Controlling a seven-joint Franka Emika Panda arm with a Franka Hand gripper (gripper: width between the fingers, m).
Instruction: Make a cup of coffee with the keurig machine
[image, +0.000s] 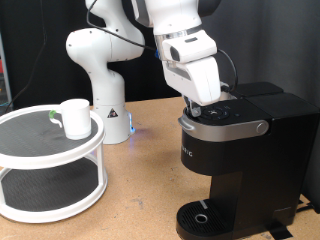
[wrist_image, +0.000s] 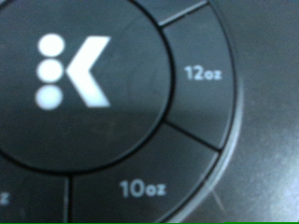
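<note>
The white arm's two-finger gripper (image: 207, 103) is pressed down on the lid top of the large boxy matte-black keurig machine (image: 235, 160) at the exterior view's right; whether its fingers are apart or together I cannot tell. The small white ceramic cup (image: 74, 117) stands well apart, on the upper level of a round white two-tier stand (image: 50, 165) at the left.

The wrist view shows only the machine's round black control dial (wrist_image: 140, 112), very close, with a white K logo (wrist_image: 75, 70) and segments marked 12oz and 10oz; no fingers show.
</note>
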